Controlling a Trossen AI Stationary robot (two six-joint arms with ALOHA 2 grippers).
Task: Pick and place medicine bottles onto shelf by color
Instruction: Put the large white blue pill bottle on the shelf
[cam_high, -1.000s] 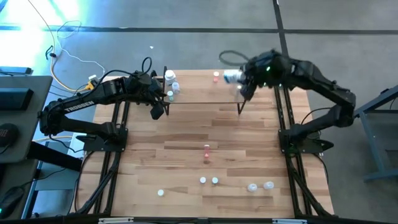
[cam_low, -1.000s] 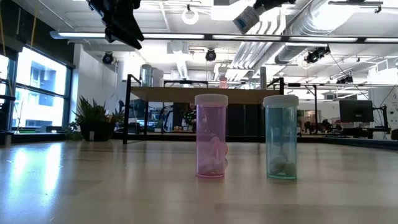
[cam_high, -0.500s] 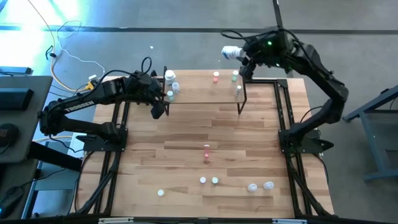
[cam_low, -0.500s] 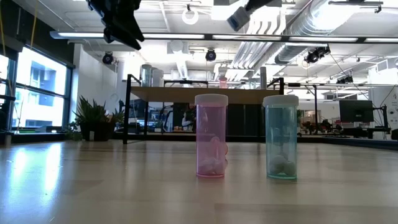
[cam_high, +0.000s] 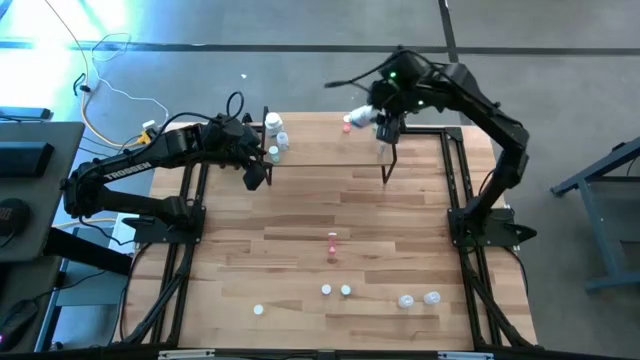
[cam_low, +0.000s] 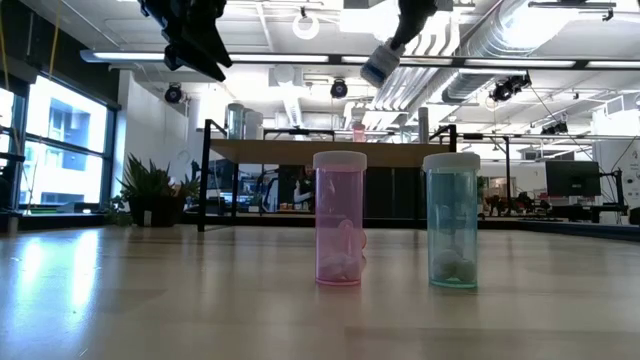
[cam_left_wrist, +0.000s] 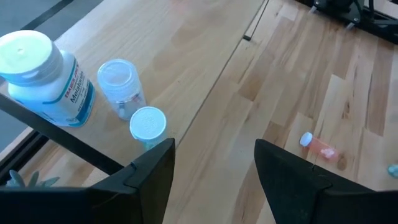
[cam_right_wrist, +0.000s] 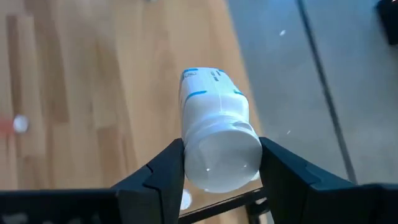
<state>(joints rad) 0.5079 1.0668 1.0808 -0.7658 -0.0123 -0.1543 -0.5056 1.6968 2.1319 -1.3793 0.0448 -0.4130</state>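
The shelf (cam_high: 315, 140) stands at the table's far side. On its left end stand a large white bottle (cam_left_wrist: 40, 78), a clear bottle (cam_left_wrist: 121, 87) and a small white-capped one (cam_left_wrist: 148, 124). A pink bottle (cam_high: 347, 123) stands toward its right end. My left gripper (cam_left_wrist: 214, 165) is open and empty above the table, just near the shelf's left end. My right gripper (cam_right_wrist: 221, 158) is shut on a white bottle (cam_high: 358, 118) high above the shelf's right part. My right gripper pinches the white bottle's round sides (cam_right_wrist: 186, 155) between its two fingers, close to the bottle's cap end. The bottle's labelled end (cam_right_wrist: 202, 84) sticks out past the fingertips. The bottle (cam_low: 380, 62) is lifted clear, tilted in the air above the shelf.
A pink bottle (cam_low: 340, 218) and a green-blue one (cam_low: 452, 220) stand near the table's front. Another pink bottle (cam_high: 332, 243) lies mid-table. Several small white-capped bottles (cam_high: 405, 300) stand along the near edge. Black frame rails (cam_high: 185, 230) run down both table sides.
My right gripper has carried the white bottle toward the table's left, first swinging out past the far edge, then coming back down over the shelf near the pink bottle. The bottle has turned and tipped with it.
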